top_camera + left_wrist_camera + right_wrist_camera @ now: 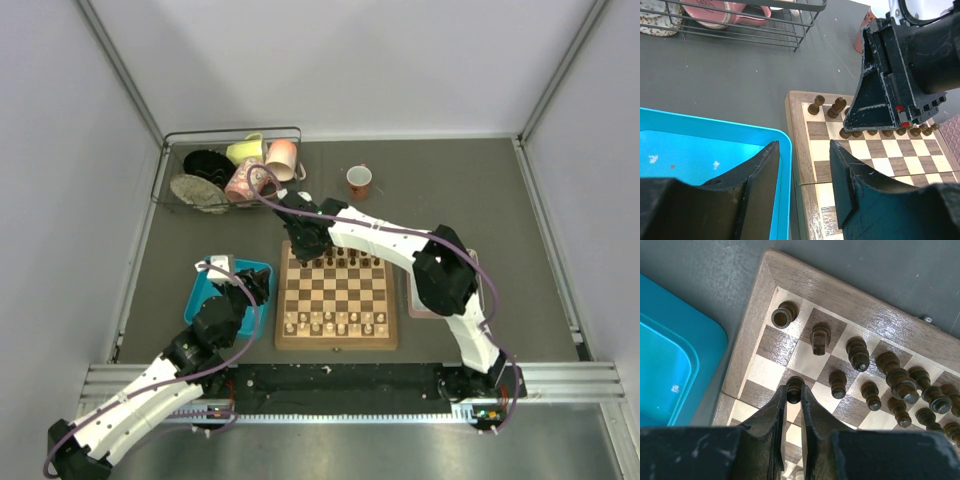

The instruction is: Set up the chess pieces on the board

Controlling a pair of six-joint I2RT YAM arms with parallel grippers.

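Note:
The board lies in the middle of the table. Dark brown chess pieces stand in its two far rows, and pale cream pieces stand in its near rows. My right gripper is shut on a dark pawn over the second square from the left in the second far row. A dark rook and knight stand just beyond it. In the top view the right gripper is at the board's far left corner. My left gripper is open and empty, between the blue tray and the board's left edge.
A wire rack with mugs and dishes stands at the back left. A red cup stands behind the board. A pink tray lies right of the board, partly under the right arm. The blue tray looks empty.

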